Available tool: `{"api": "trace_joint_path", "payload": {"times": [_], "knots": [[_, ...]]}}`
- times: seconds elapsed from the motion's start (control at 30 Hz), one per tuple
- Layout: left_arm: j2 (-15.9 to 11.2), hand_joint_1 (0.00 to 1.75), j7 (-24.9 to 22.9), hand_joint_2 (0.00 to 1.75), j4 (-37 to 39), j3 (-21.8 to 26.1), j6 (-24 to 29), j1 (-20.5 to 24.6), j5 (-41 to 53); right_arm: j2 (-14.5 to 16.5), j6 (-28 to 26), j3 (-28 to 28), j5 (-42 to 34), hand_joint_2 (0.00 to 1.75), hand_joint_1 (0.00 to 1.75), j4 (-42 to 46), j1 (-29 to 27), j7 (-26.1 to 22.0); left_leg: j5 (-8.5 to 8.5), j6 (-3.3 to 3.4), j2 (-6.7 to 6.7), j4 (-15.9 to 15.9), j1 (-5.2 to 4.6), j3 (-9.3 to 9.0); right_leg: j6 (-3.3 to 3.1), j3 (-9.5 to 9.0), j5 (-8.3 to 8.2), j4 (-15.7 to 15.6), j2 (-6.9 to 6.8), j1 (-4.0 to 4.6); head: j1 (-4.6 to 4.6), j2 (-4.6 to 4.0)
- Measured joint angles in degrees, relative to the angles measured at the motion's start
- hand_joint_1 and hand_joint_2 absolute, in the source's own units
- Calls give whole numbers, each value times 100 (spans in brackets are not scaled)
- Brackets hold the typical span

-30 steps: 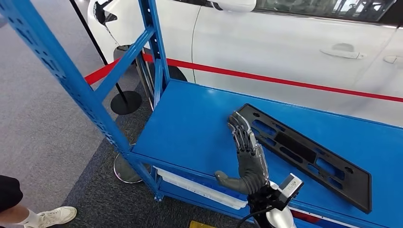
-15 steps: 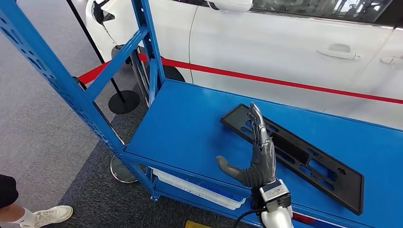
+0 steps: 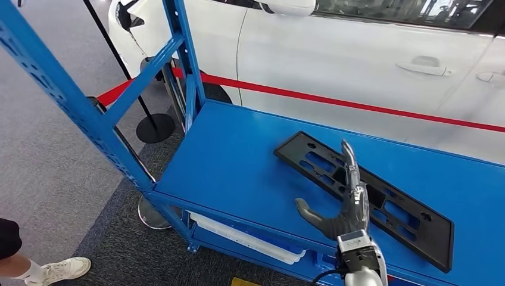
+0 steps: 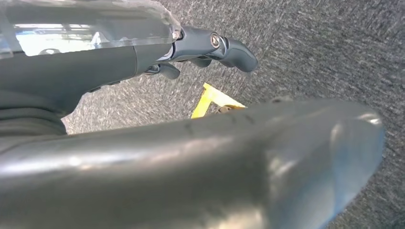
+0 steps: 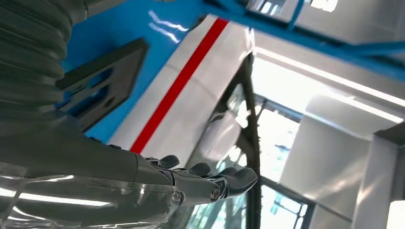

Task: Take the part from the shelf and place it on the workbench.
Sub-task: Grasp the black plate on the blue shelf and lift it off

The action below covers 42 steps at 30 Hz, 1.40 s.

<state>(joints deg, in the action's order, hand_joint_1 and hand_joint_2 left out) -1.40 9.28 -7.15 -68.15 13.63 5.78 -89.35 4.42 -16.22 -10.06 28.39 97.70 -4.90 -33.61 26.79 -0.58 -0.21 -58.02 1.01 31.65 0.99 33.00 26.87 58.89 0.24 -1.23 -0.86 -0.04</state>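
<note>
One black part (image 3: 363,193) lies flat on the blue shelf (image 3: 238,161) in the head view, the right hand (image 3: 345,205) above it, fingers straight, thumb spread, holding nothing. Left wrist view: the left hand (image 4: 143,57) hangs over grey carpet (image 4: 310,47), empty. Right wrist view: the right hand's fingers (image 5: 210,181) extend near the part (image 5: 102,78).

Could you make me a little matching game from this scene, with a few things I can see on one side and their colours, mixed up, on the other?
Things:
1. flat slotted plastic part on the shelf
2. metal shelf deck
3. car door behind the shelf
4. barrier tape in front of the car

Colours:
A. white
B. red
C. black
D. blue

Pairs: 1-C, 2-D, 3-A, 4-B
</note>
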Motion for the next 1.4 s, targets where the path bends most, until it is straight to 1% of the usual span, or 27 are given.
{"api": "trace_joint_path", "payload": {"times": [0.07, 0.1, 0.13, 0.2, 0.23, 0.27, 0.3, 0.33, 0.4, 0.47, 0.53, 0.6, 0.67, 0.73, 0.77, 0.8, 0.83, 0.87, 0.93, 0.97, 1.1, 1.17, 1.23, 1.27, 1.3, 1.33, 1.4], "knots": [[-7, 0, 10, 0, 0, 0, -13, -6, 0, -8, 50, 199, 121, 175, 0, 61, -196, -44, 36, -69, 1, -16, 16, -1, -91, -2, -11, -17, 2, 1, 0, 0], [-11, 0, 16, 0, 0, 0, -16, -7, 0, -9, 70, 261, 202, 175, 0, 88, -264, -63, 117, -93, 3, -119, 24, 38, -133, -6, -17, -30, 1, -1, -2, 0], [-15, 0, 25, 0, 0, 0, -18, -5, 0, -10, 83, 303, 300, 175, 0, 112, -321, -70, 258, -108, 4, -336, 28, 131, -168, -10, -23, -43, -1, -4, -3, 0], [-18, 0, 45, 0, 0, 0, -22, -6, 0, -17, 77, 345, 579, 175, 0, 135, -421, -14, 637, -119, 6, -1078, 30, 470, -214, -6, -19, -43, -7, 18, -6, 0], [-22, 0, 55, 0, 0, 0, -26, -11, 0, -26, 59, 353, 766, 175, 0, 138, -471, 49, 771, -118, 6, -1435, 29, 636, -226, -3, -16, -39, -7, 36, -5, 0], [-27, 0, 61, 0, 0, 0, -32, -19, 1, -40, 24, 357, 985, 175, 0, 142, -521, 132, 806, -109, 6, -1638, 26, 730, -235, -4, -12, -35, -7, 54, -6, 0], [-36, 0, 64, 0, 0, 0, -39, -25, 1, -60, -28, 357, 1229, 175, 0, 149, -564, 233, 728, -90, 6, -1619, 22, 720, -242, -9, -9, -30, -4, 71, -6, 0], [-49, 0, 66, 0, 0, 0, -48, -29, 1, -86, -92, 357, 1467, 175, 0, 157, -601, 332, 555, -58, 6, -1371, 14, 601, -244, -19, -5, -27, 0, 84, -6, 0], [-76, 0, 63, 0, 1, 0, -63, -26, 1, -155, -237, 357, 1917, 175, 0, 177, -667, 530, 195, 28, 8, -573, -18, 216, -237, -38, 5, -22, 6, 113, -4, 0], [-99, 0, 53, 0, 3, 0, -74, -19, 1, -246, -359, 357, 2306, 175, 0, 204, -737, 704, 67, 77, 10, -100, -58, -4, -201, -33, 6, -18, 5, 125, -2, 0], [-114, 0, 38, 0, 4, 0, -78, -26, 0, -364, -449, 357, 2610, 175, 0, 245, -826, 843, 61, 101, 7, -34, -77, -20, -138, -29, -8, -31, 3, 116, -1, 0], [-121, 0, 37, 0, 4, 0, -81, -35, 0, -529, -521, 357, 2773, 175, 0, 299, -920, 936, 9, 162, 16, 35, -56, -41, -72, -10, 59, 41, 5, 105, 3, 0], [-123, 0, 51, 0, 4, 0, -91, -33, 0, -708, -580, 357, 2855, 175, 0, 334, -995, 977, -31, 213, 31, 89, -32, -52, -19, 196, 357, 498, 5, 92, 18, 0], [-126, 0, 71, 0, 4, 0, -105, -38, 0, -863, -623, 357, 2926, 175, 0, 340, -1076, 995, -35, 229, 36, 90, -37, -38, 23, 545, 705, 1229, 4, 69, 28, 0], [-126, 0, 80, 0, 4, 0, -114, -43, 0, -932, -647, 357, 2967, 175, 0, 340, -1119, 1017, -34, 229, 37, 87, -39, -35, 42, 656, 763, 1465, 2, 54, 28, 0], [-126, 0, 88, 0, 4, 0, -125, -48, 0, -994, -686, 356, 3034, 175, 0, 341, -1153, 1050, -33, 227, 36, 82, -38, -35, 56, 667, 703, 1491, -2, 38, 29, 0], [-124, 0, 94, 0, 4, 0, -137, -50, 0, -1049, -742, 351, 3125, 175, 0, 341, -1177, 1098, -28, 220, 34, 75, -36, -40, 66, 562, 541, 1288, -7, 21, 29, 0], [-122, 0, 98, 0, 4, 0, -149, -50, 0, -1101, -824, 342, 3240, 175, 0, 341, -1191, 1156, -19, 207, 31, 62, -34, -45, 71, 367, 328, 911, -15, 3, 29, 0], [-118, 0, 101, 0, 4, 0, -162, -46, 1, -1201, -1034, 286, 3502, 175, 0, 339, -1200, 1289, 13, 154, 24, 18, -51, -38, 44, 19, 75, 209, -22, -4, 27, 0], [-117, 0, 99, 0, 4, 0, -163, -45, 1, -1249, -1137, 235, 3631, 175, 0, 338, -1204, 1362, 26, 122, 21, 2, -62, -32, 17, -58, 42, 38, -19, 5, 26, 0], [-119, 0, 97, 0, 4, 0, -163, -42, 0, -1377, -1333, 6, 3943, 175, 0, 338, -1205, 1562, 91, -9, 21, -64, -53, -11, -126, -71, 27, -39, -10, 16, 23, 0], [-116, 0, 97, 0, 4, 0, -163, -41, 0, -1403, -1372, -78, 4104, 175, 0, 339, -1198, 1626, 368, -59, 20, -503, -35, 180, -190, -75, 11, -60, -24, 6, 20, 0], [-113, 0, 96, 0, 4, 1, -163, -47, 0, -1417, -1429, -172, 4522, 175, 0, 333, -1176, 1775, 736, -88, 20, -1281, -30, 539, -220, -64, 11, -57, -32, 22, 18, 0], [-114, 0, 94, 0, 4, 2, -163, -52, 0, -1420, -1450, -236, 4786, 175, 0, 327, -1155, 1875, 824, -93, 20, -1574, -29, 676, -224, -61, 12, -54, -32, 31, 18, 0], [-114, 0, 93, 0, 4, 3, -163, -55, 0, -1421, -1460, -303, 5003, 175, 0, 318, -1125, 1963, 801, -89, 20, -1676, -30, 726, -226, -62, 13, -50, -29, 39, 18, 0], [-116, 0, 93, 0, 4, 5, -164, -56, 0, -1421, -1461, -380, 5159, 175, 0, 308, -1088, 2036, 664, -73, 20, -1536, -32, 662, -227, -68, 15, -45, -25, 46, 18, 0], [-122, 0, 96, 0, 4, 11, -174, -53, 1, -1423, -1462, -526, 5303, 175, 0, 290, -989, 2121, 267, -12, 20, -783, -42, 313, -223, -83, 20, -39, -19, 55, 19, 0]]}}
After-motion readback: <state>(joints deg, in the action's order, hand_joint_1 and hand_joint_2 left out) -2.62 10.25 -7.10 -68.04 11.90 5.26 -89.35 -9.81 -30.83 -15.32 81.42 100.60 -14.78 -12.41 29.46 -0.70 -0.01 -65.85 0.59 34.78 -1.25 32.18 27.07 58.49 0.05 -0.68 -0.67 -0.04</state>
